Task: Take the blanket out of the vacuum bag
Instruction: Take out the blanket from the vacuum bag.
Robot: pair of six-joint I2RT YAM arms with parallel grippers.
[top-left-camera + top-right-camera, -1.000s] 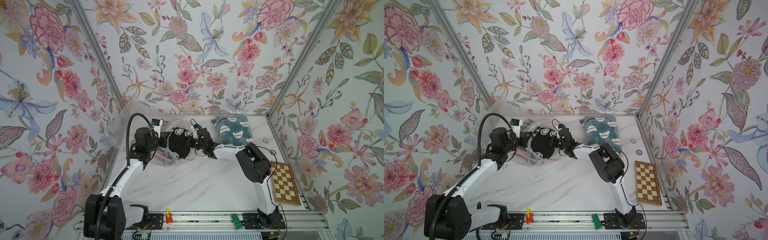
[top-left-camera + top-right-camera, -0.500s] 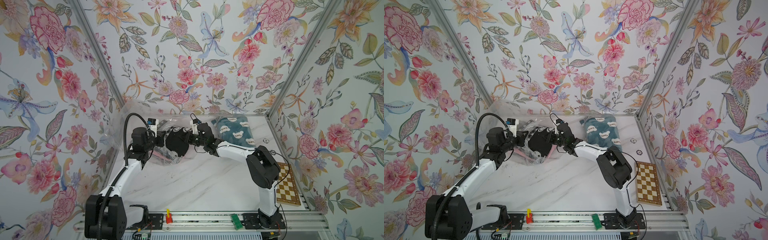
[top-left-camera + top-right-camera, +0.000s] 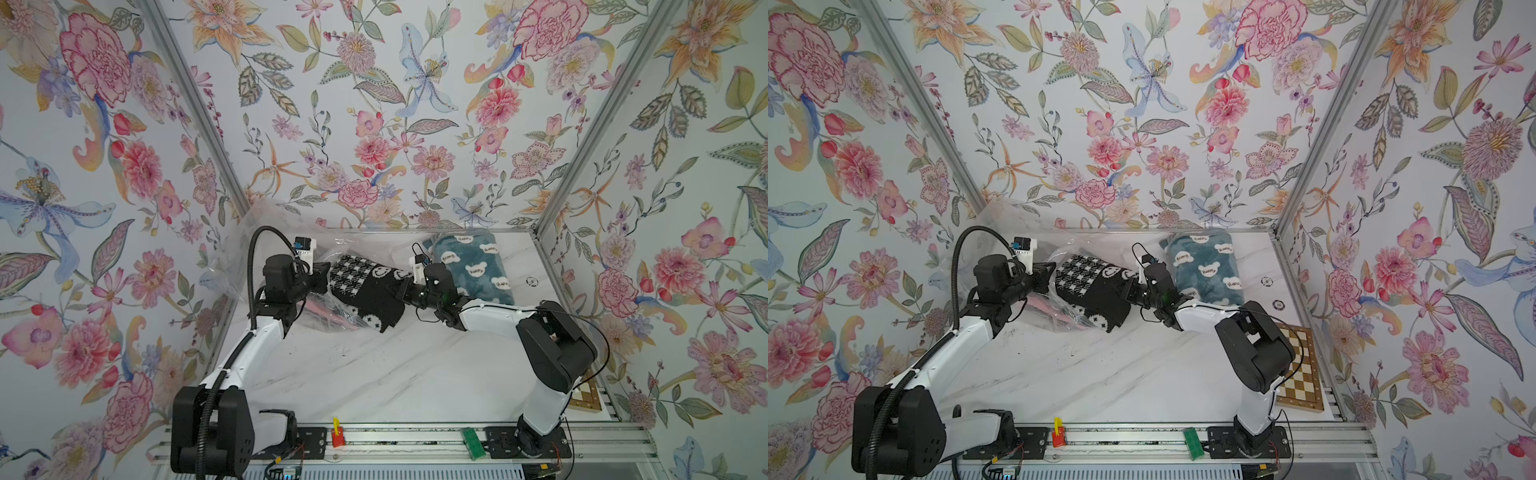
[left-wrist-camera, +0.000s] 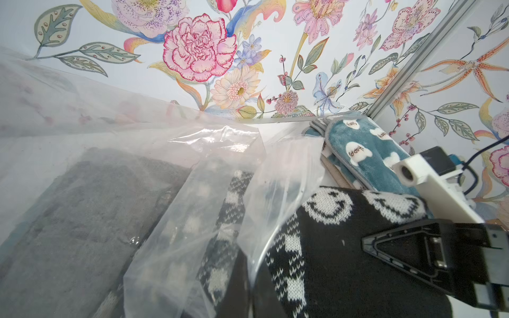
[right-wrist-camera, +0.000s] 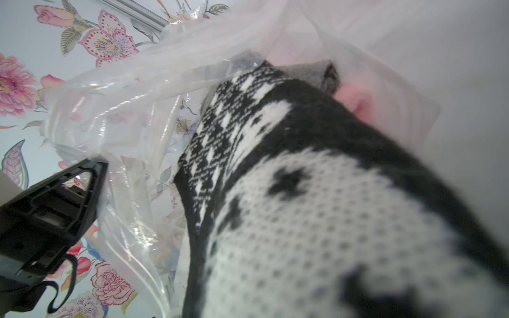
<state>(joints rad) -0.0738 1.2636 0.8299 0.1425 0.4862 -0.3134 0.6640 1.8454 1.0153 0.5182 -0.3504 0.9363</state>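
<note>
A black-and-white knitted blanket (image 3: 365,291) (image 3: 1096,291) lies half out of the crinkly transparent vacuum bag (image 3: 245,257) (image 3: 1067,322) at the back left. My right gripper (image 3: 405,289) (image 3: 1128,291) is shut on the blanket's right end. My left gripper (image 3: 321,277) (image 3: 1045,275) is shut on the plastic at the bag's mouth. In the left wrist view the blanket (image 4: 330,247) comes out under the bag's edge (image 4: 275,176). The blanket (image 5: 303,192) fills the right wrist view, with the bag (image 5: 124,110) behind it. The bag's valve is hidden.
A folded teal blanket (image 3: 473,266) (image 3: 1206,266) (image 4: 358,148) lies at the back right, close behind my right wrist. A grey blanket (image 4: 82,209) and something pink (image 5: 355,102) sit inside the bag. A chessboard (image 3: 1302,374) lies at the right edge. Walls close in on three sides.
My right arm has drawn back to the right, and the black-and-white blanket has come a little further out of the bag. The left gripper has stayed on the bag's mouth.
</note>
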